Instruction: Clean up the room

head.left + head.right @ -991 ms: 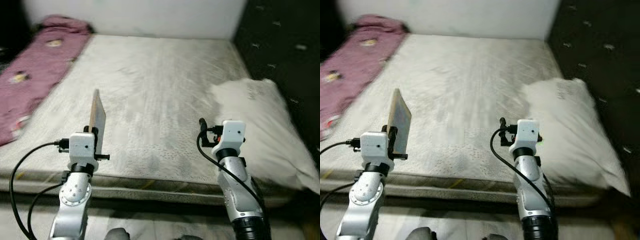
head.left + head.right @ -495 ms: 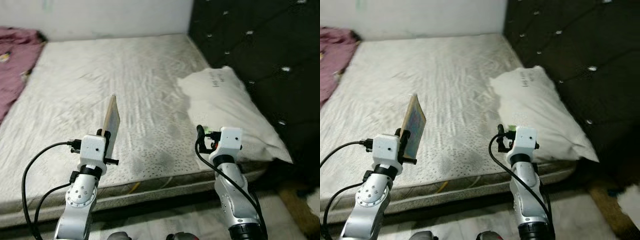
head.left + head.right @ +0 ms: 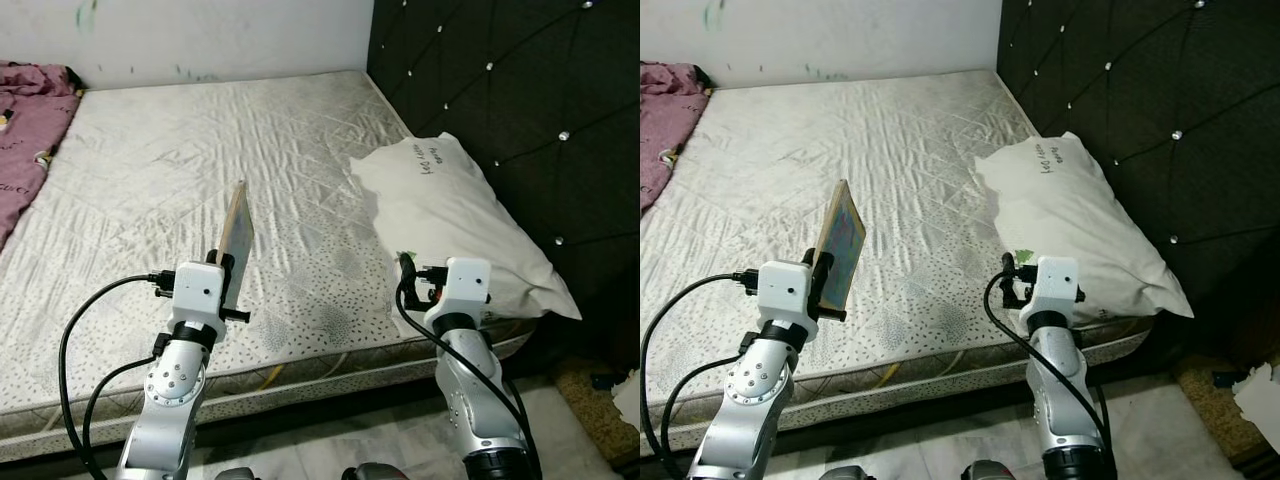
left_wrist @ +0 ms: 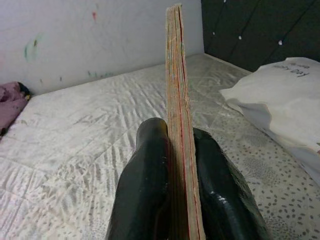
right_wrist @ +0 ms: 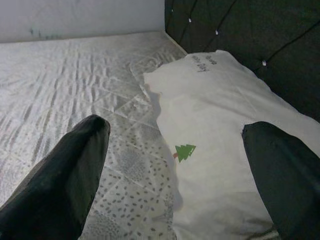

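My left gripper [image 3: 228, 268] is shut on a thin, flat book [image 3: 237, 228], held upright on edge over the near part of the bare mattress [image 3: 200, 150]. In the left wrist view the book's worn edge [image 4: 177, 100] rises between the two black fingers [image 4: 147, 175]. My right gripper [image 3: 405, 270] is open with nothing between its fingers [image 5: 70, 175]. It hovers by the near corner of a white pillow [image 3: 450, 215], which bears a small green tree mark [image 5: 185, 150] and lies against the headboard.
A black tufted headboard [image 3: 500, 80] stands along the bed's right side. A pink blanket [image 3: 25, 120] lies at the far left of the mattress. A white scrap [image 3: 1260, 390] lies on the floor at the right. A white wall backs the bed.
The camera has swung to the right, bringing the headboard and pillow further into view. Both arms have shifted and turned, and the left gripper still holds the book.
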`<state>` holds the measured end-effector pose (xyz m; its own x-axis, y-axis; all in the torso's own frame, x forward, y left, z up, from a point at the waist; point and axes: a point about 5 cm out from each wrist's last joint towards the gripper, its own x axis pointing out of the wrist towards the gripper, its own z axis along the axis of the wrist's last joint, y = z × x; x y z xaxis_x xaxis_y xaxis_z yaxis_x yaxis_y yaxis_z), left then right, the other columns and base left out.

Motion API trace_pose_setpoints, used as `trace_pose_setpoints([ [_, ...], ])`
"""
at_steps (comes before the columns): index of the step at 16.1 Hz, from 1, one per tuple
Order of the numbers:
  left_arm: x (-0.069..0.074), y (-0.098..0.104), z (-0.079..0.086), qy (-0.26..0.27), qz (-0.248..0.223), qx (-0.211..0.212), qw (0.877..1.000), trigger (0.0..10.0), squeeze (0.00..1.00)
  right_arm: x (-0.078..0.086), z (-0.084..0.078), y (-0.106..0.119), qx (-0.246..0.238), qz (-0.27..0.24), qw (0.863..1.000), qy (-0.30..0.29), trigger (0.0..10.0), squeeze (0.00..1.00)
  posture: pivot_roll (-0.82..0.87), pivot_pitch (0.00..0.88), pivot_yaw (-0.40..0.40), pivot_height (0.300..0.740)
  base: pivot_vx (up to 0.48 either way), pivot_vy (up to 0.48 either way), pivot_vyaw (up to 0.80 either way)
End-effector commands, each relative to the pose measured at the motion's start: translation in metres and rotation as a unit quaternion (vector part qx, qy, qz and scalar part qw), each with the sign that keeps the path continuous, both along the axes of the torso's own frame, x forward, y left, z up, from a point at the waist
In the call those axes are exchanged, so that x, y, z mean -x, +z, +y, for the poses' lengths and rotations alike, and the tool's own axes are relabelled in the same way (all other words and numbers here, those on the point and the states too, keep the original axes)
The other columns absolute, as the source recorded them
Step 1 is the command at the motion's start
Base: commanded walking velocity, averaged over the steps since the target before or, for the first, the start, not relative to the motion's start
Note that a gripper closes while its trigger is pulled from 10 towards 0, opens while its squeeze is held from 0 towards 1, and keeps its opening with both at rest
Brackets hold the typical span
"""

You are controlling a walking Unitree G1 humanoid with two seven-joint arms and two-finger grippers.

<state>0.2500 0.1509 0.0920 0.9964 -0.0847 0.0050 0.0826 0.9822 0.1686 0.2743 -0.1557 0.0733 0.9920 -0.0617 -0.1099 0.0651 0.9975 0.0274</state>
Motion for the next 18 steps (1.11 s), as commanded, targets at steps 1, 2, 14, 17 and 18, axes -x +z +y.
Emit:
trace_pose_setpoints([
  [1, -0.0041, 0.0077, -0.0004, 0.003, -0.02, 0.003, 1.0, 10.0, 0.0, -0.0023, -0.002, 0.0003, -0.006, 0.004, 1.0, -0.001, 10.0, 0.0, 0.0, 0.0, 0.008, 0.74, 0.0, -0.36, 0.0],
  [2, -0.0046, 0.0082, -0.0013, 0.003, -0.021, 0.004, 1.0, 10.0, 0.0, -0.0046, -0.0003, 0.0005, -0.008, 0.005, 1.0, 0.002, 10.0, 0.0, 0.01, 0.0, 0.005, 0.74, 0.0, -0.36, 0.0],
  [14, -0.0063, 0.0083, -0.0004, 0.017, -0.023, 0.024, 0.999, 10.0, 0.0, -0.0086, 0.0033, -0.0001, -0.012, 0.009, 1.0, 0.015, 10.0, 0.0, 0.01, 0.0, -0.006, 0.74, 0.0, -0.323, 0.0],
  [17, -0.0073, 0.009, -0.001, 0.016, -0.024, 0.025, 0.999, 10.0, 0.0, -0.0096, 0.0032, 0.0002, -0.011, 0.008, 1.0, 0.016, 10.0, 0.0, 0.01, 0.0, -0.006, 0.74, 0.0, 0.0, 0.0],
  [18, -0.0074, 0.0092, -0.001, 0.016, -0.025, 0.026, 0.999, 10.0, 0.0, -0.0098, 0.0038, 0.0005, -0.008, 0.007, 1.0, 0.02, 10.0, 0.0, 0.02, 0.0, -0.007, 0.74, 0.0, 0.0, 0.0],
])
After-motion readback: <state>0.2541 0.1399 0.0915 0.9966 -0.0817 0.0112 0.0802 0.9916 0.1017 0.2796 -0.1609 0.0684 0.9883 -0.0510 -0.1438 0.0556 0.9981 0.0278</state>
